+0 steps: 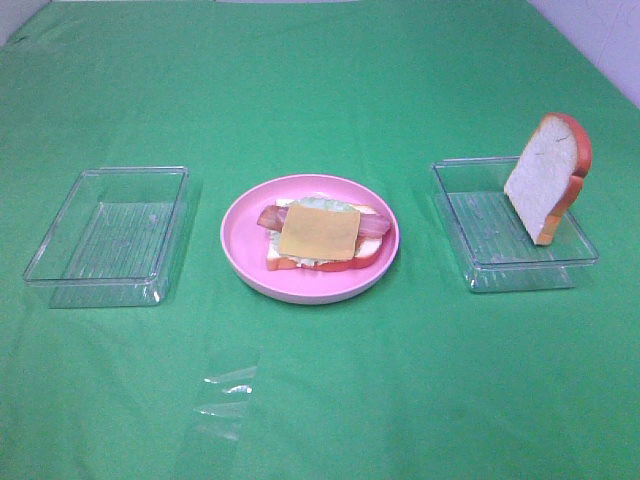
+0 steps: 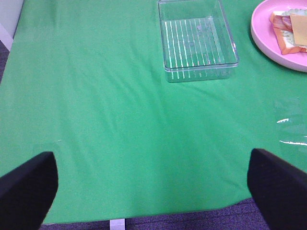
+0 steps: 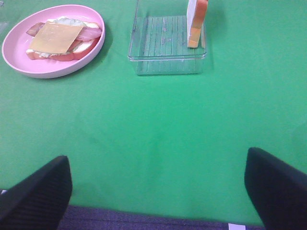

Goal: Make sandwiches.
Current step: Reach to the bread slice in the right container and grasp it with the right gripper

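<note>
Hovering wide open, empty: left gripper (image 2: 153,184) & right gripper (image 3: 158,184), touching nothing, high over green cloth (image 1: 320,400). Well ahead of both, on pink plate (image 1: 240,240): bread, lettuce, bacon, w/ cheese slice (image 1: 318,232) on top. Ahead of right gripper, second bread slice (image 1: 548,175) tilted in clear tray (image 1: 480,270).

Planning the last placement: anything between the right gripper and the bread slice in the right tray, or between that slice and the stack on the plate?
Nothing visible. Bare green cloth lies between the right gripper and the bread slice. From slice to stack, only the tray wall and plate rim, both low.
</note>
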